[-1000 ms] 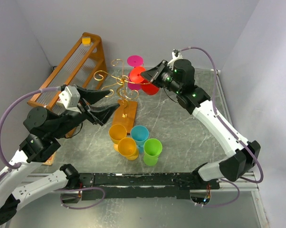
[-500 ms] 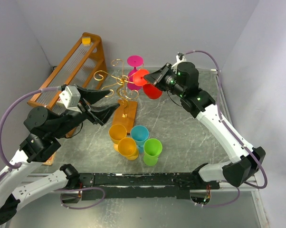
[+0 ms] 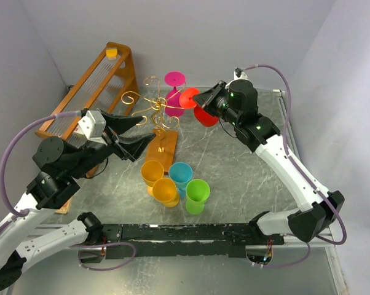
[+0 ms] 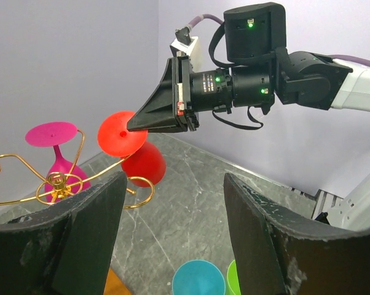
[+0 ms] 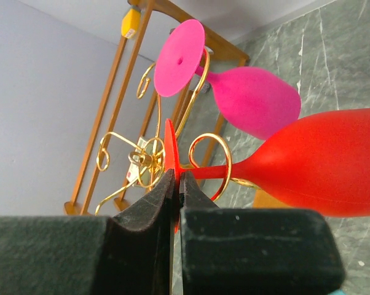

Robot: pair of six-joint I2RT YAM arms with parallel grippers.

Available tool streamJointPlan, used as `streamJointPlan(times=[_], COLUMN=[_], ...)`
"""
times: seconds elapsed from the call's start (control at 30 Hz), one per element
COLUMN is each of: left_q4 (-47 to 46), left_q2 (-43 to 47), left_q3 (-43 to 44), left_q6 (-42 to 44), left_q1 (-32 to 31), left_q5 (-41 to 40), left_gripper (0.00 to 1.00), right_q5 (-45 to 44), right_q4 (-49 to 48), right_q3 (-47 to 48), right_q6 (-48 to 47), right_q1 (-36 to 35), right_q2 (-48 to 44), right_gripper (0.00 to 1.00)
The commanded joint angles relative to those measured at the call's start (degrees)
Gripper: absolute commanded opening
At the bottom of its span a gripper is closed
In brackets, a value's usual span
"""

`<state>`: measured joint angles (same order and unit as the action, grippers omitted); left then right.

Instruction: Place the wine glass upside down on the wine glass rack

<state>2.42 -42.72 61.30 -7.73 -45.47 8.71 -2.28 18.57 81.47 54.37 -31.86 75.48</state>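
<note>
The right gripper, pinching the red wine glass by its foot, has slid rightward along the far edge of the table to an outer curl of the wine glass rack, bowl tilted down but not yet hung, while the left gripper waits spread.

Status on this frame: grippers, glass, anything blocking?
Left gripper open, empty. Right gripper shut on red wine glass foot, glass inverted, tilted, at wine glass rack arm. Pink glass hanging close alongside.
</note>
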Motion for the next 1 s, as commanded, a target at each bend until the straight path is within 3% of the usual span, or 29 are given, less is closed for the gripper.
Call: streamJointPlan(times=[0.0, 0.43, 0.97], left_q4=[-0.6, -0.6, -1.5], left_q2=[0.0, -0.7, -0.4], left_q3=[-0.3, 0.0, -0.9], left_q6=[0.1, 0.5, 1.0], left_q1=[-0.1, -0.1, -0.1], left_q5=[-1.6, -1.4, -1.9], left_gripper=[0.75, 0.76, 0.76], right_q5=[-2.2, 2.0, 0.8], right_q4=[0.5, -0.7, 4.8], right_q3=[3.4, 4.1, 7.6], right_q6=[-3.0, -3.3, -6.7], right_q1=[0.2, 1.4, 1.6], right_q2=[1.4, 4.8, 4.7], right_gripper=[0.0, 0.02, 0.55])
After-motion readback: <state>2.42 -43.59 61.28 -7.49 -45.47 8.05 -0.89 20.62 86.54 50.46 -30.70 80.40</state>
